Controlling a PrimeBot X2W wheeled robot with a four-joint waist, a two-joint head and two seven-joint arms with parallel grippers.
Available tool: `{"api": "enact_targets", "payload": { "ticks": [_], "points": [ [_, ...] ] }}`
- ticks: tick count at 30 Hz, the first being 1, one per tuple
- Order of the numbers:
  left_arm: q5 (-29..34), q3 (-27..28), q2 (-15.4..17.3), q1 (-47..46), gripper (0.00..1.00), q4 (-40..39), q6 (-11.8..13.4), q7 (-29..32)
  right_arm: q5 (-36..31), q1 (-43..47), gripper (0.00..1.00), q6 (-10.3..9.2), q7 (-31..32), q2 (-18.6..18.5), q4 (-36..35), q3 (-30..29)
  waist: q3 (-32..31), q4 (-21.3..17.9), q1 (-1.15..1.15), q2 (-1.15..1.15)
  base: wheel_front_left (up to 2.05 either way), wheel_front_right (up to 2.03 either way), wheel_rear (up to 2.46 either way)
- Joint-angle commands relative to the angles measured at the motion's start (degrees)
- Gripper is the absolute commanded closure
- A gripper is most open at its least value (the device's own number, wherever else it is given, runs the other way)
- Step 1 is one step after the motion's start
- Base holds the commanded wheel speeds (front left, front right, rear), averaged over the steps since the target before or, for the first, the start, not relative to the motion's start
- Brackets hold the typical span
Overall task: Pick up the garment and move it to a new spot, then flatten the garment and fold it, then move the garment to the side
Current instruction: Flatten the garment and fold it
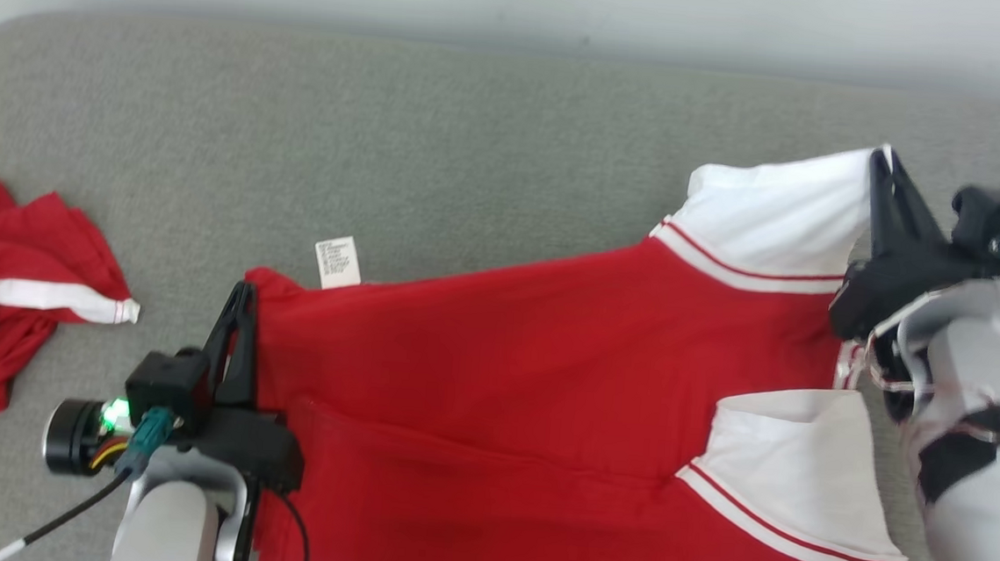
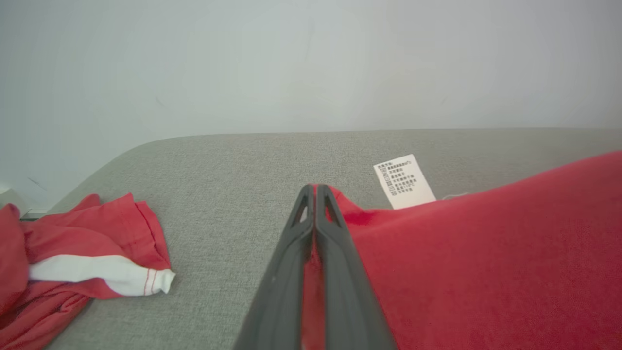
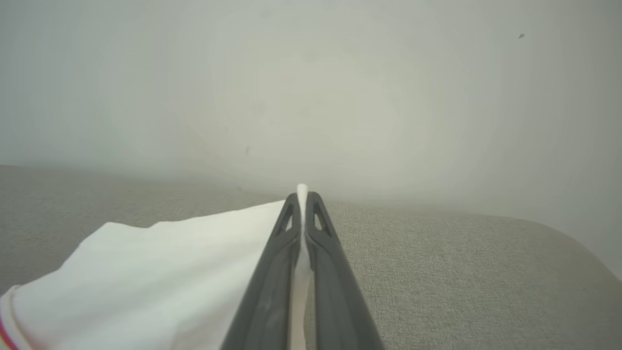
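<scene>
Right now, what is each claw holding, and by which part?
Both grip the red-and-white shirt: the left claw pinches its red corner beside the care label, the right claw the edge of a white sleeve.

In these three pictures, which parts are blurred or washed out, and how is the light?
Head view: soft even light, faint shadows; the right fingers look slightly smeared, the left fingers sharp. Left wrist view: crisp, the care label shows distinct print. Right wrist view: hazy and pale, the white sleeve almost featureless.
</scene>
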Motion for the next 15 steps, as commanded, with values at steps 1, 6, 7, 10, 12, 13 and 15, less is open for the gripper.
{"api": "enact_targets", "payload": {
  "ticks": [1,6,7,10,12,13,15],
  "points": [
    [-0.3,0.9,0.0,2.2,1.0,-0.8,-0.3,-0.2,1.6,4.8,1.0,-0.16,-0.2,0.2,-4.3,-0.9,-2.8,-2.6,0.01,0.0,0.0,0.0,0.0],
    [-0.3,2.0,-0.2,5.0,1.0,-1.6,-0.7,-0.2,3.3,12.9,1.0,-0.16,-0.2,0.8,-11.9,-2.1,-4.5,-4.0,0.01,0.0,0.0,0.0,0.0],
    [-0.3,2.2,-0.2,5.7,1.0,-1.9,-0.8,-0.2,3.9,15.2,1.0,-0.16,-0.2,1.3,-13.2,-2.3,-4.8,-4.3,0.01,0.0,0.0,0.0,0.0],
    [-0.4,2.8,-0.4,8.0,1.0,-2.6,-0.9,-0.1,4.7,21.0,1.0,-0.16,-0.2,2.4,-16.5,-2.2,-5.9,-5.1,0.01,0.0,0.0,0.0,0.0],
    [-1.0,3.3,-0.5,9.9,1.0,-3.1,-0.9,-0.2,5.0,24.2,1.0,-0.16,-0.2,3.1,-18.0,-2.5,-6.4,-5.5,0.01,0.0,0.0,0.0,0.0],
    [-0.8,3.2,-0.6,11.0,1.0,-3.1,-1.1,-0.2,5.2,25.8,1.0,-0.16,-0.2,3.7,-18.4,-2.7,-6.8,-5.6,0.01,0.0,0.0,0.0,0.0],
    [-1.2,3.2,-0.7,12.9,1.0,-3.3,-1.2,-0.2,5.2,28.6,1.0,-0.16,-0.2,4.8,-18.9,-3.1,-7.4,-5.8,0.01,0.0,0.0,0.0,0.0]
  ]
}}
